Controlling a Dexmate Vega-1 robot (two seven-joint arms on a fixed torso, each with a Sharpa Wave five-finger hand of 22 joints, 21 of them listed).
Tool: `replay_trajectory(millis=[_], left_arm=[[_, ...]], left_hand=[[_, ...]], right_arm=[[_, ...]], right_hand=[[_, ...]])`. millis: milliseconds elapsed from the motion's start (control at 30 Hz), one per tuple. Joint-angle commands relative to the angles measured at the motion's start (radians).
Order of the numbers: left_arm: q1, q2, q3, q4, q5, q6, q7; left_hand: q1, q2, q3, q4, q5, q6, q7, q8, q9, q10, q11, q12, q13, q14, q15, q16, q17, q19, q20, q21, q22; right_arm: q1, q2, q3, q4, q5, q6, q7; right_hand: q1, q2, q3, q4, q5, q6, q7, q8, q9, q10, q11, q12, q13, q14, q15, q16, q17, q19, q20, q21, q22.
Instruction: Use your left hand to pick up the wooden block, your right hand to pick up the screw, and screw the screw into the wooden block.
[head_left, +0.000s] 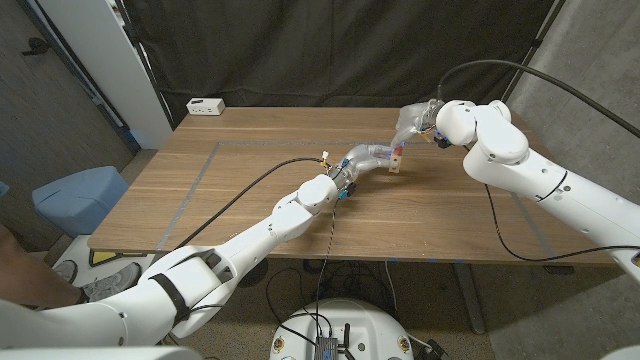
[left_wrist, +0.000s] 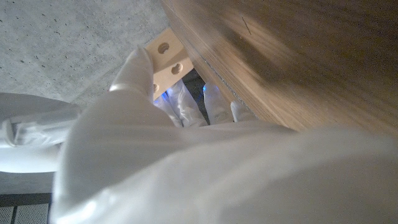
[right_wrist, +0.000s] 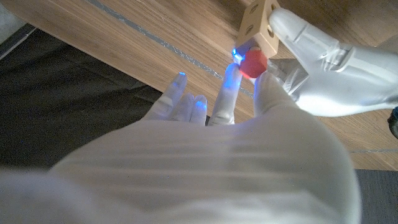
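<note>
From the near edge of the wooden desk the left arm runs toward the middle, ending in the left robot hand just past the desk's centre. That robot hand holds the wooden block at its fingertips, the block at about 3 o'clock from the palm. In the left wrist view the block is a pale bar with round holes along one face, its long axis running across the fingers that press on it. In the right wrist view the block stands off the desk, held by the left robot hand.

Farther back, at about 1 o'clock from the block, the right robot hand pinches the screw, whose red head sits against the block's end; which way its shank points is hidden. The other right fingers are spread.

At the far left corner of the desk lies a white power strip.
</note>
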Motion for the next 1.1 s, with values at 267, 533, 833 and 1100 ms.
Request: replay_trajectory(millis=[267,533,833,1100], left_arm=[[-0.01,-0.007,0.001,0.015,-0.006,-0.001,-0.014],[-0.013,-0.009,0.002,0.021,-0.01,0.001,-0.021],[-0.013,-0.008,0.002,0.02,-0.014,0.004,-0.026],[-0.016,-0.008,0.003,0.023,-0.016,0.002,-0.035]], left_hand=[[-0.066,0.091,0.028,0.024,0.008,0.049,0.015,0.005,0.002,0.011,-0.004,0.003,0.174,0.011,-0.085,-0.003,0.004,-0.004,0.009,0.008,0.006],[-0.069,0.092,0.03,0.025,0.009,0.044,0.016,0.003,0.002,0.008,-0.004,0.001,0.174,0.01,-0.084,-0.004,0.004,-0.005,0.009,0.008,0.006],[-0.07,0.096,0.034,0.026,0.011,0.039,0.016,0.0,0.002,0.007,-0.004,0.001,0.174,0.008,-0.08,-0.006,0.003,-0.007,0.011,0.007,0.006],[-0.07,0.098,0.038,0.025,0.012,0.035,0.017,-0.001,0.002,0.006,-0.003,0.001,0.175,0.009,-0.078,-0.007,0.002,-0.008,0.011,0.008,0.006]], right_arm=[[0.017,0.01,-0.042,0.026,-0.025,-0.028,-0.027],[0.024,0.021,-0.062,0.036,-0.064,-0.053,-0.022],[0.027,0.03,-0.073,0.04,-0.1,-0.069,-0.007],[0.02,0.035,-0.076,0.033,-0.132,-0.082,0.002]], right_hand=[[-0.008,0.015,-0.011,-0.004,-0.002,0.063,0.017,0.002,-0.007,0.053,0.003,0.009,-0.003,0.04,-0.043,0.008,0.004,0.035,-0.002,0.005,-0.001],[-0.023,0.019,-0.019,0.001,-0.003,0.095,0.019,0.002,-0.011,0.085,0.002,0.012,-0.005,0.063,-0.045,0.012,0.006,0.054,0.002,0.007,0.0],[-0.041,0.026,-0.028,0.005,-0.003,0.149,0.021,0.008,-0.014,0.118,0.003,0.013,-0.007,0.085,-0.046,0.016,0.008,0.066,0.001,0.004,0.0],[-0.05,0.035,-0.033,0.004,-0.001,0.208,0.017,0.016,-0.017,0.146,-0.006,0.012,-0.009,0.097,-0.051,0.015,0.008,0.074,0.001,0.002,0.0]])
